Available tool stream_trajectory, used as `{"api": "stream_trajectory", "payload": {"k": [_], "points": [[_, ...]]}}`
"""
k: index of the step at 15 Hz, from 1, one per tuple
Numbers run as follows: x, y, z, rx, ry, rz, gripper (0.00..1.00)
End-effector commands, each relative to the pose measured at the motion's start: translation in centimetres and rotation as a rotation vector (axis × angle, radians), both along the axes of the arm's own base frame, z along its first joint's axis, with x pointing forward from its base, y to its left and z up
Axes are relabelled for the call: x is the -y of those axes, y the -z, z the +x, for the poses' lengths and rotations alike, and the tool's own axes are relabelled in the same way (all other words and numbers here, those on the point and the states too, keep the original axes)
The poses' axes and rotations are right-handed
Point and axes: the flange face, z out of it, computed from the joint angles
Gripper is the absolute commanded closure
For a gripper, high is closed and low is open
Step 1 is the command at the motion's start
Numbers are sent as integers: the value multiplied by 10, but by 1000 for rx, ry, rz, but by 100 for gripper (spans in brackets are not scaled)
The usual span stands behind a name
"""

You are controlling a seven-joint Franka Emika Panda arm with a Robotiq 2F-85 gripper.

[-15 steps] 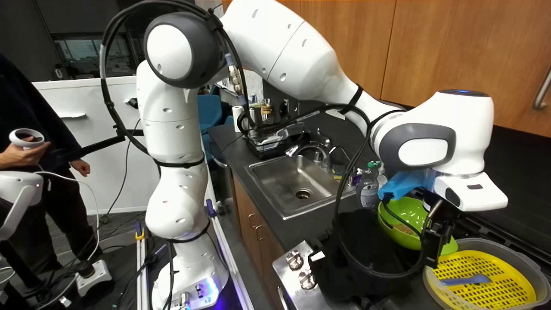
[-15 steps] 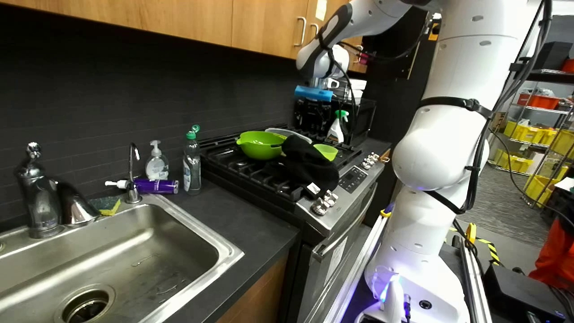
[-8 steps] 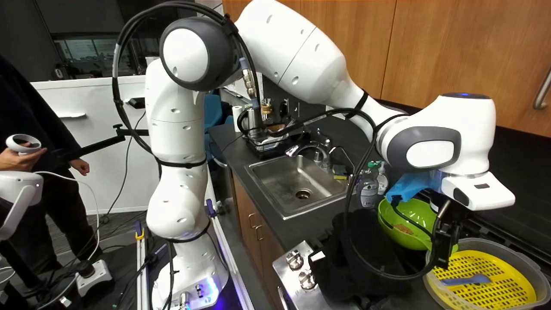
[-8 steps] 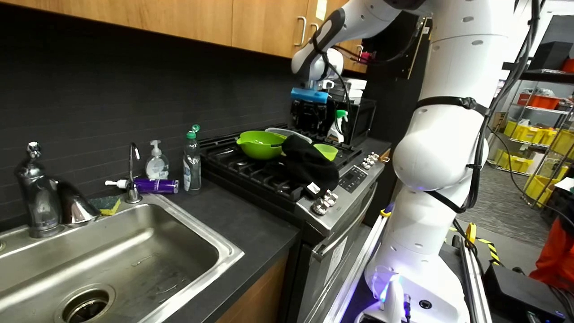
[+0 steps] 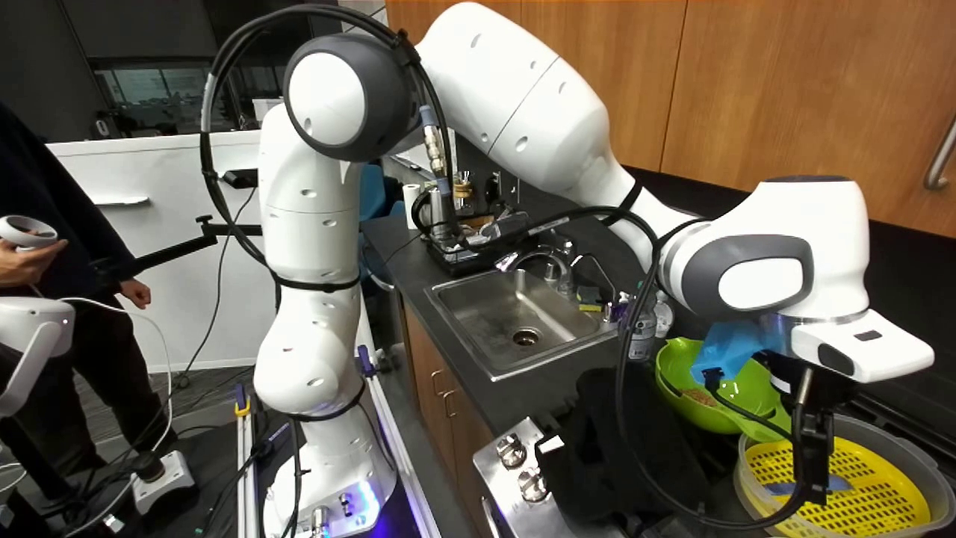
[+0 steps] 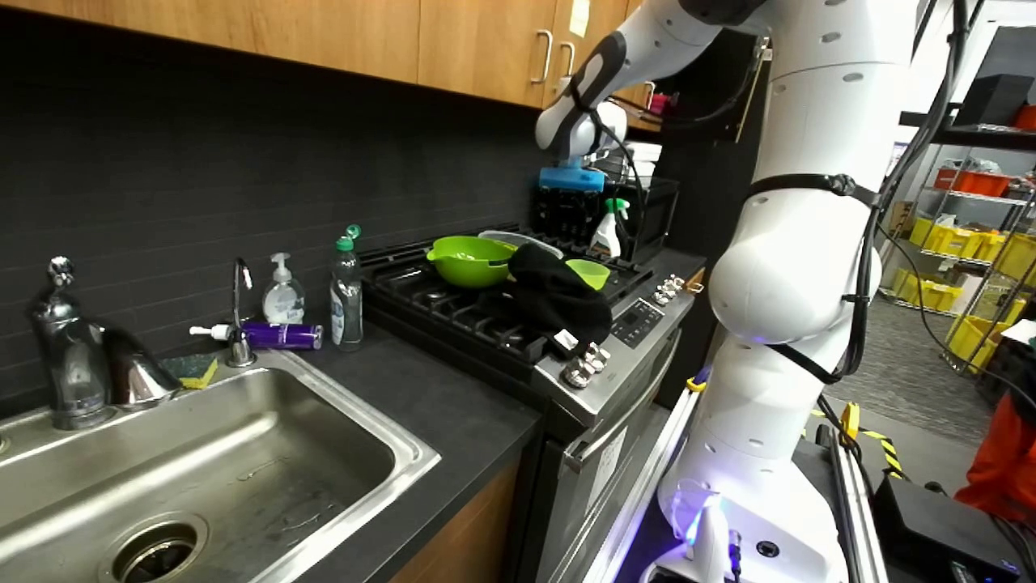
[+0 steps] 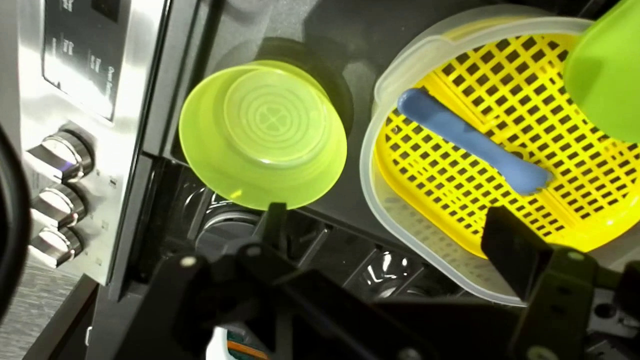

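Observation:
My gripper (image 7: 392,225) is open and holds nothing in the wrist view. One fingertip overlaps the near rim of a small light-green bowl (image 7: 270,130) in that view; contact cannot be told. The other overlaps a clear tub (image 7: 370,165) holding a yellow perforated basket (image 7: 520,65). A blue utensil (image 7: 472,142) lies on the basket. In an exterior view the gripper (image 5: 815,471) hangs over the tub, partly covering the basket and utensil. A larger green bowl (image 5: 691,396) with brown grains inside stands beside the tub. The small bowl also shows in an exterior view (image 6: 589,274).
A black cloth (image 6: 558,295) lies on the stove (image 6: 437,300) by the green bowl. A spray bottle (image 6: 607,231) stands behind. Soap bottles (image 6: 346,291) stand by the sink (image 6: 413,449). Cabinets (image 5: 792,90) hang above. A cable (image 5: 624,418) loops beside the gripper.
The gripper has moved lower and farther over the tub, and the wrist has turned somewhat. The bowls, tub, utensil and cloth have not visibly moved.

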Motion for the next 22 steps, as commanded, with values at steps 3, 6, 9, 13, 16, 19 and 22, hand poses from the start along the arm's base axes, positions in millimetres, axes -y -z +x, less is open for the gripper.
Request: {"api": "stream_trajectory", "payload": {"k": [3,6,9,13,16,19,22], "points": [[5,-30,-2,-24,16,-22,0],[4,-48,-3,-50,78,7,0],[-1,-61,-4,-87,129,40,0],[2,-60,-1,-87,126,54,0],[1,-61,-1,-87,133,55,0],[-10,-64,0,-83,109,64,0],[-14,-64,4,-78,78,58,0]]}}
